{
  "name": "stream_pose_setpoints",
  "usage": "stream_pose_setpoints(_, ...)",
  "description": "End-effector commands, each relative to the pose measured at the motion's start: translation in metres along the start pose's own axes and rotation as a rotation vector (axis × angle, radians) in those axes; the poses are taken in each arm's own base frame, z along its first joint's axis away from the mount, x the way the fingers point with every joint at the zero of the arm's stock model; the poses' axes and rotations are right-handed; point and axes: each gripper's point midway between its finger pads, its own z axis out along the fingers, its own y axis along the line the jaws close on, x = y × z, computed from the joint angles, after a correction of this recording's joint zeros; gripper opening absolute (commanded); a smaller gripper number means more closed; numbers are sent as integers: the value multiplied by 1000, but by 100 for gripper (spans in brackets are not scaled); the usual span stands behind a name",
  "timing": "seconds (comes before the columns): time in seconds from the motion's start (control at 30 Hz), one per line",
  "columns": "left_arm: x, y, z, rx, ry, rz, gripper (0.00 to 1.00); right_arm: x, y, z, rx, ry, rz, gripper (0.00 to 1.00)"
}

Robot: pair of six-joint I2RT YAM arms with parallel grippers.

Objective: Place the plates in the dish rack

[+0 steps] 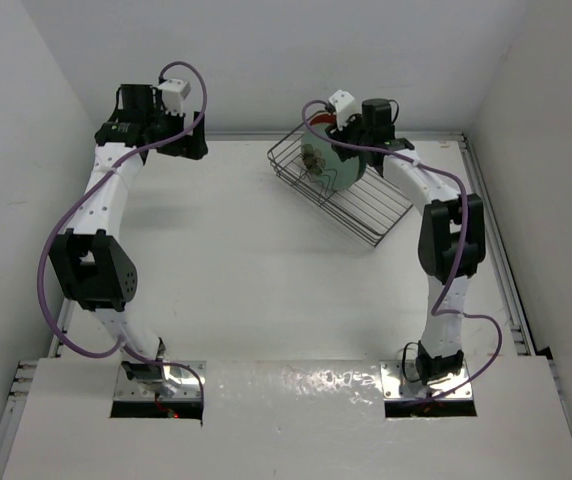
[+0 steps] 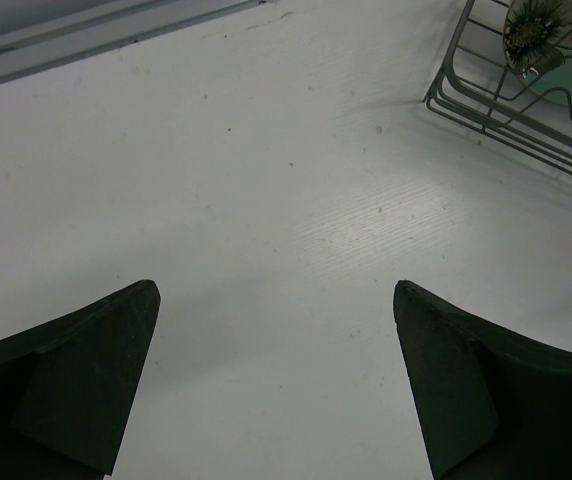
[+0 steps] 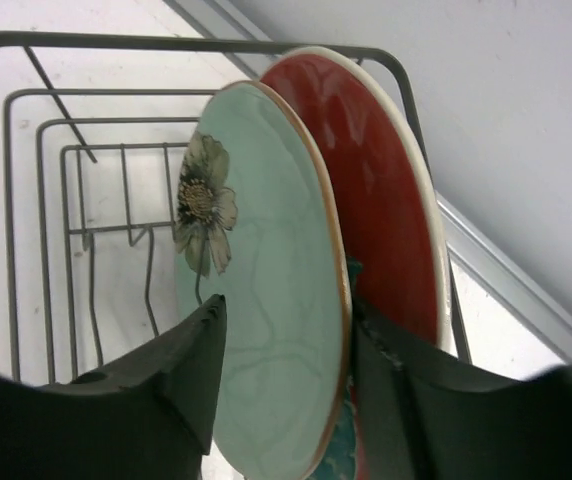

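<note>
- Both plates stand on edge in the dish rack [image 1: 366, 205], which sits at the far right of the table [image 1: 246, 260]; by my reading the loading is all but done.
- The red plate [image 3: 376, 200] is at the rack's far end; the mint plate [image 3: 266, 290] stands just beside it, their faces nearly parallel; whether they touch lower down is hidden.
- The right claw [image 3: 288, 315] straddles the mint plate's rim, one finger on each side; I cannot tell whether it is pressing the plate or has let go; what seems left is to release and lift clear without tipping either plate.
- The left claw [image 2: 276, 290] is spread wide with nothing between its fingers; it hangs over the table at the far left, apart from the rack.
- The rack is thin dark wire, an open basket with wavy uprights.
- The plates are round, shallow and glossy; the mint one has a thin brown rim and a pale flower [image 3: 201, 205] with a brownish centre; the red one has a cream edge, with some teal showing low down.
- The table is matte white and faintly ribbed.
</note>
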Motion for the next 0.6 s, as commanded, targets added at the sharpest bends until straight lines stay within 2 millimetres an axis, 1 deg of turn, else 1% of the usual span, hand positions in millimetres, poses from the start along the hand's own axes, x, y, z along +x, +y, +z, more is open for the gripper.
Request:
stream_pose_setpoints(0.0, -16, 3, -11, -18, -63, 24, 100, -56, -11, -20, 30, -142, -34, 51)
stream_pose_setpoints(0.03, -17, 3, -11, -20, -66, 25, 100, -60, -12, -24, 35, -148, -35, 57)
stream_pose_setpoints(0.07, -17, 4, -11, -22, -66, 25, 100, -64, -14, -27, 44, -154, -43, 59)
stream_pose_setpoints(0.1, -18, 4, -11, -24, -67, 27, 100, -73, -18, -35, 60, -173, -51, 64)
stream_pose_setpoints(0.17, -19, 4, -11, -24, -70, 29, 100, -81, -23, -44, 82, -189, -62, 69)
stream_pose_setpoints(0.2, -19, 5, -10, -26, -70, 29, 100, -93, -26, -54, 97, -211, -67, 70)
stream_pose_setpoints(0.27, -21, 6, -11, -36, -74, 31, 100, -104, -32, -67, 125, -235, -51, 77)
stream_pose_setpoints(0.3, -21, 8, -11, -43, -73, 32, 100, -121, -36, -84, 149, -275, -48, 82)
stream_pose_setpoints(0.33, -21, 15, -13, -61, -76, 23, 100, -125, -37, -92, 161, -287, -24, 86)
stream_pose_setpoints(0.37, -18, 23, -13, -87, -71, 14, 100, -131, -41, -102, 188, -296, -6, 95)
stream_pose_setpoints(0.4, -18, 26, -13, -100, -70, 10, 100, -143, -46, -123, 219, -323, 12, 98)
stream_pose_setpoints(0.43, -18, 31, -14, -132, -70, -1, 100, -137, -46, -129, 234, -311, 69, 99)
stream_pose_setpoints(0.5, -13, 39, -12, -173, -58, -16, 100, -122, -54, -145, 307, -251, 143, 99)
stream_pose_setpoints(0.53, -11, 42, -12, -193, -55, -23, 100, -110, -57, -156, 349, -216, 184, 99)
stream_pose_setpoints(0.57, -5, 51, -11, -241, -40, -42, 100, -89, -55, -160, 374, -152, 266, 99)
